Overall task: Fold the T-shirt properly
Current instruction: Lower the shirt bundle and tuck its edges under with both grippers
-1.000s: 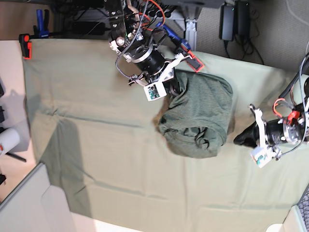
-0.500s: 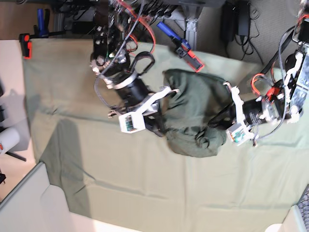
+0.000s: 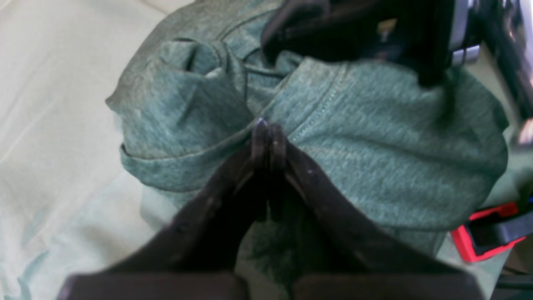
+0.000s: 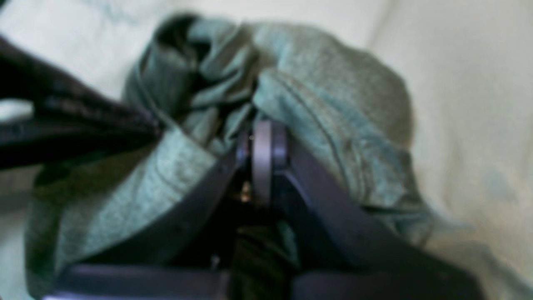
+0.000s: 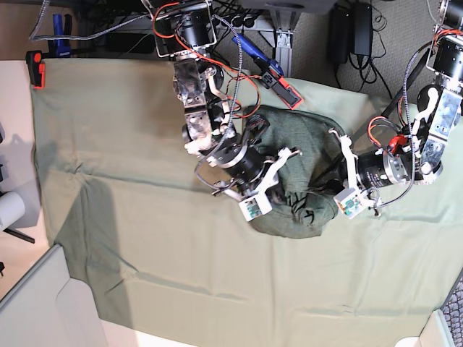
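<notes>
olive knit: t-shirt bunched in a wrinkly heap, centre-right of base frame, on pale mint tablecloth
shirt in wrist views: fills centre of left wrist frame, stitched hem running diag.; blurry in right wrist frame, folds piled at upper centre
left gripper: right side of base frame, at shirt's right edge; in left wrist view fingers pressed together, tips on a fold by the hem. cloth between them? can't tell for sure
right gripper: centre of base frame, at shirt's left edge; right wrist view shows fingers close together w/ fabric bunched below the tips, not pinching it, pic soft
arms: both meet at the heap from opp. sides, grippers near each other; other arm's dark fingers show at top of left wrist frame, left of right wrist frame
extras: red/blue clamp just above shirt at table edge; red clamp upper left corner of cloth
</notes>
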Robot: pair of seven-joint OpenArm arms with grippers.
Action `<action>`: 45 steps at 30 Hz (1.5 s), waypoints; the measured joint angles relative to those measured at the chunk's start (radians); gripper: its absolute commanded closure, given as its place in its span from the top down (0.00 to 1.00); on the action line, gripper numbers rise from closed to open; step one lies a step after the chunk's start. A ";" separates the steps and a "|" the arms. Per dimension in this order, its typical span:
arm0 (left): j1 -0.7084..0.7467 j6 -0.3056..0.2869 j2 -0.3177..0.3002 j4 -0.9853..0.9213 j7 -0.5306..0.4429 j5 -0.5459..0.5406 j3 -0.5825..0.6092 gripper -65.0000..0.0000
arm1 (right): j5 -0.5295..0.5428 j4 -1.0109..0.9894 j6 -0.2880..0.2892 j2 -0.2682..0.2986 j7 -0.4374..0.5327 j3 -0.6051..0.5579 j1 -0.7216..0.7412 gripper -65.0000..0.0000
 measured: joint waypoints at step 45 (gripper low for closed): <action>0.132 0.001 0.000 -0.001 -0.008 -0.046 -0.001 0.00 | -0.171 -0.356 0.010 0.023 0.154 0.117 0.310 0.00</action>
